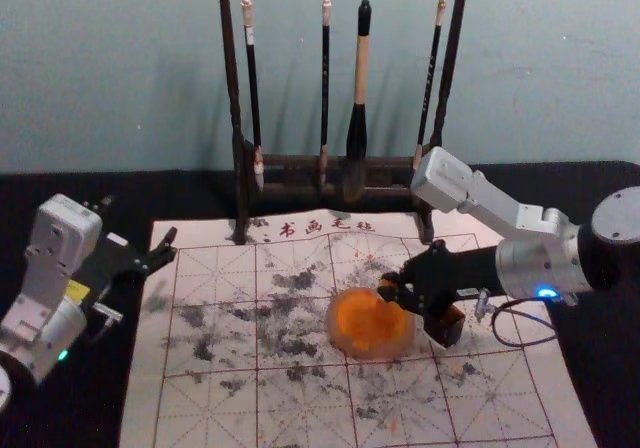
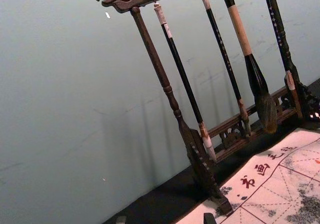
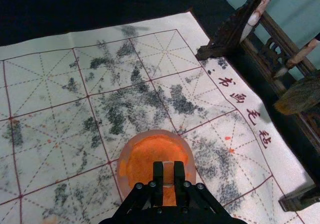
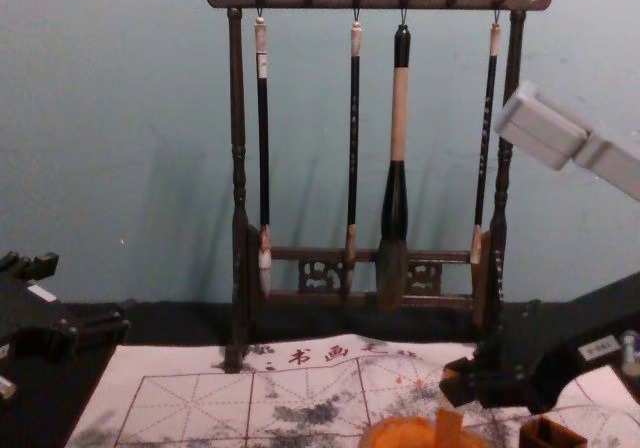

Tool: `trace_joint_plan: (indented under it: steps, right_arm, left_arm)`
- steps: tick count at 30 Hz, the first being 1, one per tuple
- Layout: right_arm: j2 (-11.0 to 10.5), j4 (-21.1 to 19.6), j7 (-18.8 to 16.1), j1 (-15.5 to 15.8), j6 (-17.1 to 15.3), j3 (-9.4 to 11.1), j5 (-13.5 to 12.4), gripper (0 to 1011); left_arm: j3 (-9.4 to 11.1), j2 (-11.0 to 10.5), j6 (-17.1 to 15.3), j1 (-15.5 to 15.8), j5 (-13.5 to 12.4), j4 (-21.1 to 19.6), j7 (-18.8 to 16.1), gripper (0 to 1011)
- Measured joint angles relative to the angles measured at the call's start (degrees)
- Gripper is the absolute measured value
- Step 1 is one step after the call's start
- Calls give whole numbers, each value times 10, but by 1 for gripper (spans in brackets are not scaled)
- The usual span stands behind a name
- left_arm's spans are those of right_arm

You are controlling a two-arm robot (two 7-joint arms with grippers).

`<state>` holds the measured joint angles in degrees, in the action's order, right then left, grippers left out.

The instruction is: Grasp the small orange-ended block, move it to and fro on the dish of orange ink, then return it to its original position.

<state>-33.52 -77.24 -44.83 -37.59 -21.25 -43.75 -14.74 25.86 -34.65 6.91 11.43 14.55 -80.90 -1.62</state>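
Over on the left, my left gripper (image 1: pixel 140 220) is parked by the mat's (image 1: pixel 190 408) left edge, its fingers spread wide with nothing between them. Across from them, beyond both sets of fingers, I see the rack (image 1: pixel 232 98) with its hanging brushes (image 1: pixel 360 78). The dish of orange ink (image 1: pixel 372 346) sits on the mat, directly beneath my right gripper's fingers. That right gripper (image 1: pixel 388 289) reaches in from the right, its fingers clenched on the block (image 3: pixel 168 174), parted only by the block's width. The block stands upright in that grip, its orange lower end (image 4: pixel 448 430) pointing down at the dish; I can't tell whether it touches the ink. Just right of those fingers and lower, near the dish, sits a small dark open-topped box (image 1: pixel 443 328).
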Motion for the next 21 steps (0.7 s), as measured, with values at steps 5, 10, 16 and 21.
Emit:
trace_joint_plan:
  steps: [5,10,16,21]
  right_arm:
    - [-13,-19,-3,10,-4,3,-5,78]
    - [-25,-38,-6,18,-7,6,-11,79]
    - [-34,-57,-9,26,-10,7,-18,79]
    - [-33,-61,-13,26,-10,1,-19,79]
  left_arm:
    - [0,0,0,0,0,0,0,1002]
    - [0,0,0,0,0,0,0,1001]
    - [0,0,0,0,0,0,0,1002]
    - [0,0,0,0,0,0,0,1001]
